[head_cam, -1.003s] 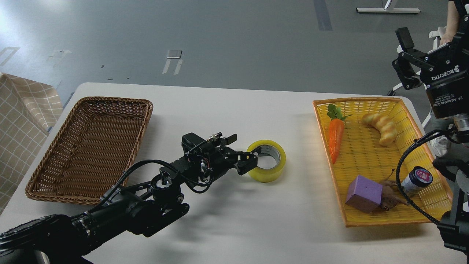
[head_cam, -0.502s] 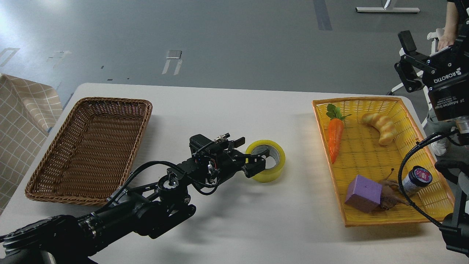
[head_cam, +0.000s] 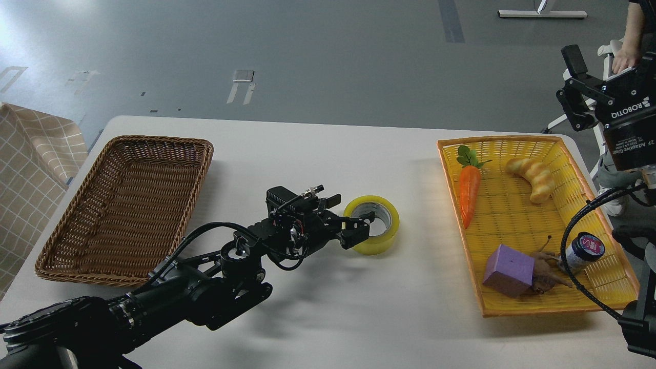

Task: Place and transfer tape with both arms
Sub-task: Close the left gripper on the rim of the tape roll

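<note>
The tape (head_cam: pixel 379 233), a yellow roll with a whitish-grey core, lies flat on the white table (head_cam: pixel 328 159) near its middle. My left gripper (head_cam: pixel 361 229) reaches in from the lower left at the roll's left side. One finger is inside the core hole and the other is against the outer wall, and the jaws are fully open at the roll's left wall. The roll rests on the table. My right gripper (head_cam: pixel 571 87) is raised at the far right above the table's back corner, open and empty.
An empty brown wicker basket (head_cam: pixel 77 246) stands at the left. A yellow basket (head_cam: pixel 512 307) at the right holds a carrot (head_cam: pixel 469 192), a bread roll (head_cam: pixel 535 177), a purple block (head_cam: pixel 510 277) and a small dark-lidded jar (head_cam: pixel 581 251). A person's hand (head_cam: pixel 622 61) shows at the top right.
My left gripper has moved only slightly at the tape and its fingers have stayed open at the roll's left wall. My right gripper has barely moved.
</note>
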